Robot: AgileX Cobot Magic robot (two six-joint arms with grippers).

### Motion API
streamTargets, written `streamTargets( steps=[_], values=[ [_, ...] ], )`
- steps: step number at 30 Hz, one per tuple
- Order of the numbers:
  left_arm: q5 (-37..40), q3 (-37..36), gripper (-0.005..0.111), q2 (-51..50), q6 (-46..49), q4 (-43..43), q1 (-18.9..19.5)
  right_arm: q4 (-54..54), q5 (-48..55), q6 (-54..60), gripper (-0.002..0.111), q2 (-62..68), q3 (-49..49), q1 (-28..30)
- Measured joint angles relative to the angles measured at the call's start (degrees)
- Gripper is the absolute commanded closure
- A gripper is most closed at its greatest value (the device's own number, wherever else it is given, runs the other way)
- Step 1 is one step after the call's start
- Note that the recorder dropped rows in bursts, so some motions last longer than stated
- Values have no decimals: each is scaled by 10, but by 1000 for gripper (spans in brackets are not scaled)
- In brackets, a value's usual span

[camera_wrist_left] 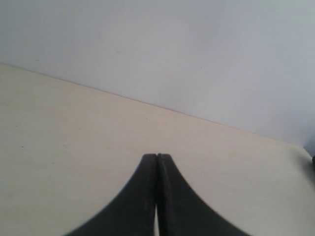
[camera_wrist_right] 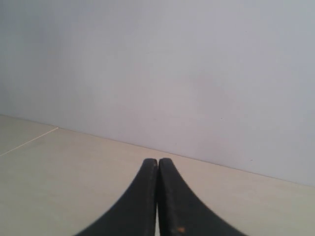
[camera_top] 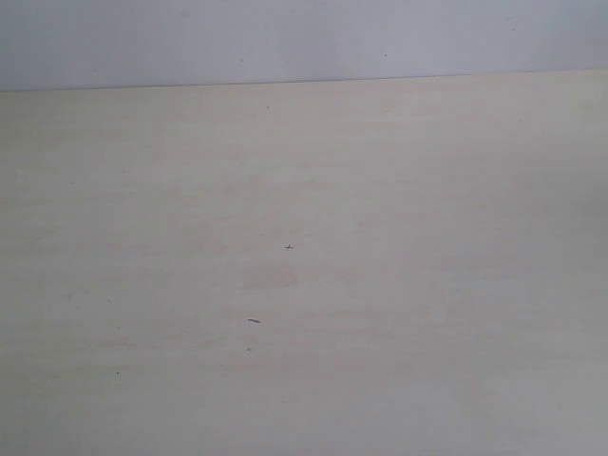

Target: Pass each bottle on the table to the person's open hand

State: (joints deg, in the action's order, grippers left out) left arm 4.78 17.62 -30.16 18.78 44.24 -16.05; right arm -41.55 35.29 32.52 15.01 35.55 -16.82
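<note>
No bottle shows in any view, and no hand either. The pale beige table (camera_top: 380, 285) fills the exterior view, bare but for a few tiny dark specks (camera_top: 289, 248); neither arm appears there. In the left wrist view my left gripper (camera_wrist_left: 157, 156) is shut, its black fingers pressed tip to tip above the table (camera_wrist_left: 74, 147) with nothing between them. My right gripper (camera_wrist_right: 158, 161) is likewise shut and empty over the table (camera_wrist_right: 59, 172) in the right wrist view.
A plain pale grey wall (camera_top: 304, 38) rises behind the table's far edge (camera_top: 304, 82). It also shows as the wall (camera_wrist_left: 197, 49) in the left wrist view and the wall (camera_wrist_right: 172, 73) in the right. A faint seam (camera_wrist_right: 29, 140) crosses the tabletop.
</note>
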Motion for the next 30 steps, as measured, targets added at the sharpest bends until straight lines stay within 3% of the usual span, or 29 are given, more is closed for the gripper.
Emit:
streamTargets(
  steps=[2,8,11,15,22,30],
  values=[
    [-1,0,107,0,-63,-53,0,0,0,0,108,0,0,0],
    [-2,-7,107,0,-405,-422,0,0,0,0,108,0,0,0],
    [-2,-18,107,0,-493,-539,0,0,0,0,108,0,0,0],
    [-2,-37,107,13,-508,-589,14,0,0,0,108,0,0,0],
    [43,-59,107,90,-520,-599,103,0,0,0,108,0,0,0],
    [101,-68,107,144,-520,-666,117,-1,0,0,108,0,0,0]
  ],
)
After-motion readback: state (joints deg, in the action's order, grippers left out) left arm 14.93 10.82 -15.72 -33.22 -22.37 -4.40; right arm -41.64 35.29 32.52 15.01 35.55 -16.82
